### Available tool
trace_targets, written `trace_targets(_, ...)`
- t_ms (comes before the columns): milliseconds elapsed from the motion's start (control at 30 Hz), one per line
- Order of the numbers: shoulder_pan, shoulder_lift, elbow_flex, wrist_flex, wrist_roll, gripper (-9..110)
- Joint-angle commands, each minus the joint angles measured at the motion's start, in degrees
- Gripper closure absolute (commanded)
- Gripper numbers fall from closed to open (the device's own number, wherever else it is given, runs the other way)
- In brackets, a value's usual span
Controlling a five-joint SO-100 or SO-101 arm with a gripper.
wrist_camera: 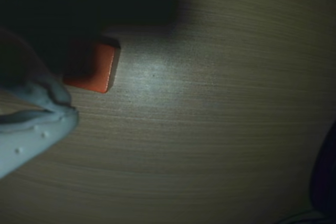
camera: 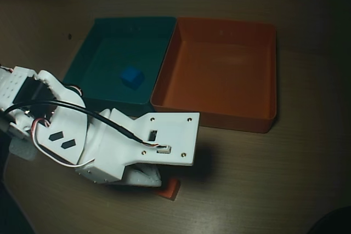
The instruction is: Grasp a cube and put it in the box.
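Note:
In the wrist view the small orange cube [wrist_camera: 97, 69] lies on the wooden table, lit on its right face and shadowed on its left. My gripper [wrist_camera: 118, 66] is open around it: the white finger [wrist_camera: 37, 124] is at the lower left and a dark jaw fills the top. From overhead, the white arm covers the gripper [camera: 151, 182], and only a corner of the cube [camera: 169, 189] shows below it. The orange box [camera: 219, 113] stands beyond, at the upper right.
A teal box [camera: 88, 64] holding a blue cube [camera: 132, 76] sits against the orange box's left wall. Black and white cables run over the arm [camera: 109, 141]. Bare wooden table [camera: 263, 179] lies to the right of the arm.

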Motion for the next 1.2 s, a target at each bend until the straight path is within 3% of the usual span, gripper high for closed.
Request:
trace_targets(0,0.44,1.14,-0.7,-1.23,-0.26,107)
trace_targets(267,1.93,-1.85,-1.67,-1.58,-0.35,103)
trace_targets(567,2.29,-2.11,-0.79,-1.58,-0.26,72)
trace_targets(767,2.37,-2.2,-0.7,-0.97,-0.26,59)
trace_targets(1167,2.46,-7.82,-0.97,-1.49,-0.26,56)
